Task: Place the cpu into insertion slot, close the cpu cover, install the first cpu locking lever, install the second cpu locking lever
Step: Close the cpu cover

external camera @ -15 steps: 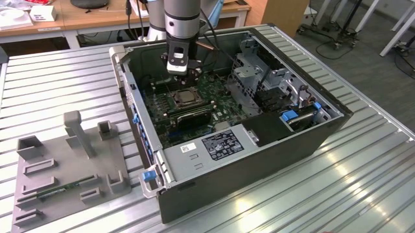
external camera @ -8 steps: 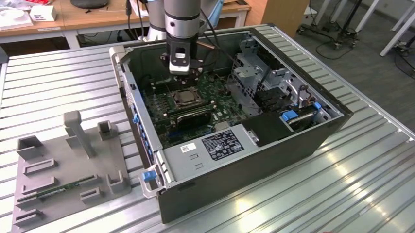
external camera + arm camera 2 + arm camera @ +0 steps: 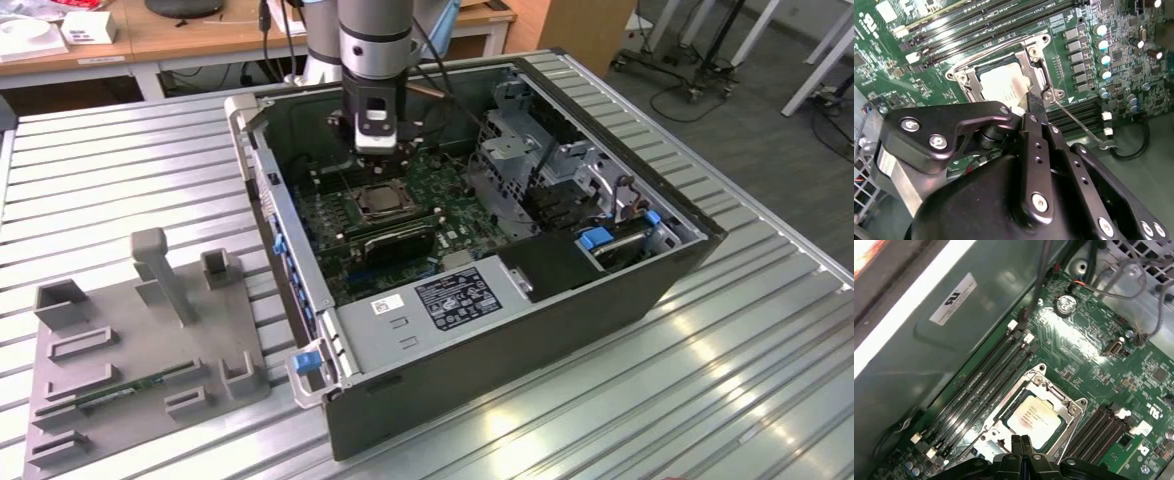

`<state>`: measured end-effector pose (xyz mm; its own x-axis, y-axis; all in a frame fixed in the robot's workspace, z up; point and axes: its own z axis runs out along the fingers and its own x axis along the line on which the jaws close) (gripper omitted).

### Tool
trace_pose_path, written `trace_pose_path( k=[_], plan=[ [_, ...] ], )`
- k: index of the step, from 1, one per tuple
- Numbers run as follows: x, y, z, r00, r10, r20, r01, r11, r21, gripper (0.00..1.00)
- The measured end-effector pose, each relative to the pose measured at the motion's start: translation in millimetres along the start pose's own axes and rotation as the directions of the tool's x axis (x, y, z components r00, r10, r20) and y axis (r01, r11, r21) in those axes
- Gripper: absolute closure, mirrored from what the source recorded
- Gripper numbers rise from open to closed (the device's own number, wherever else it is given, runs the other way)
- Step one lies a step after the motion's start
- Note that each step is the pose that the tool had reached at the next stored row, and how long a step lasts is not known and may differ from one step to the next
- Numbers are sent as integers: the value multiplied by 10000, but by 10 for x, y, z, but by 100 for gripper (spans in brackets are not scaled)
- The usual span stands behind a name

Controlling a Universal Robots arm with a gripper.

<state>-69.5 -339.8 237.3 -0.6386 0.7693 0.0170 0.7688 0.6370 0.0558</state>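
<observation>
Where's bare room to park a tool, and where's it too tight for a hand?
Free: the slatted table on the exterior view's right of the computer case, and the stretch at that view's upper left, beyond the grey fixture. Crowded: inside the case, where the claw hangs by the cpu, memory slots and drive cage close by.

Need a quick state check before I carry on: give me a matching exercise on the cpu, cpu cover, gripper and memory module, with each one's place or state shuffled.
1 cpu
2 cpu cover
3 gripper
4 memory module

A shut, low over the motherboard
B on the grey fixture outside the computer case
C in the insertion slot
D lowered, framing the chip

Pairs: 1-C, 2-D, 3-A, 4-B
</observation>
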Motion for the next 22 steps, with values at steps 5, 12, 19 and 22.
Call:
trace_pose_path(
  k=[5,12,19,22],
  plan=[
    [0,0,0,9981,-609,-35,609,9981,9,89],
    [0,0,1,9902,-1395,-79,1395,9902,18,89],
    [0,0,2,9751,-2215,-128,2216,9751,24,89],
    [0,0,3,9668,-2551,-148,2552,9669,25,89]
  ],
)
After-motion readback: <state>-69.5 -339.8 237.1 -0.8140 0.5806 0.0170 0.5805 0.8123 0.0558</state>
